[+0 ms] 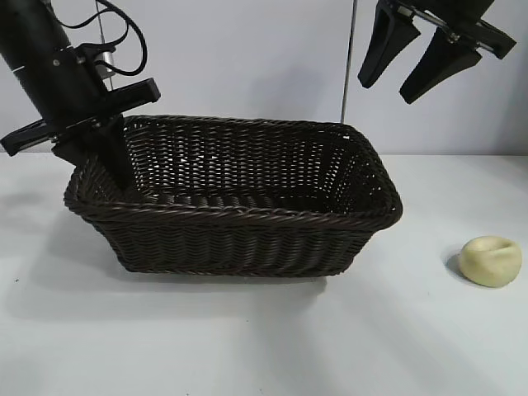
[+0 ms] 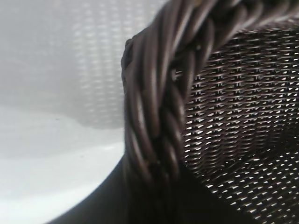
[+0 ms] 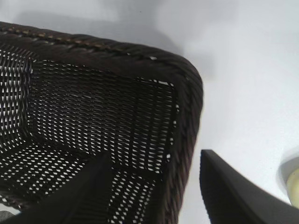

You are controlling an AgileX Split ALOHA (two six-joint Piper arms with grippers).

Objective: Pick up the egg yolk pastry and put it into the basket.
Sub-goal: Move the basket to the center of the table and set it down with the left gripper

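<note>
The egg yolk pastry (image 1: 490,261), a small pale yellow lump with a dented top, lies on the white table right of the basket; a sliver of the pastry (image 3: 294,186) shows in the right wrist view. The dark woven basket (image 1: 247,213) stands mid-table, nothing visible inside. My left gripper (image 1: 106,157) is shut on the basket's left end, with the braided rim (image 2: 154,93) running between its jaws (image 2: 154,205). High above the basket's right end my right gripper (image 1: 388,91) hangs open with nothing between its fingers, over the basket's corner (image 3: 187,93) in its own view (image 3: 154,156).
White tabletop (image 1: 247,338) stretches in front of the basket and around the pastry. A pale wall stands behind the table.
</note>
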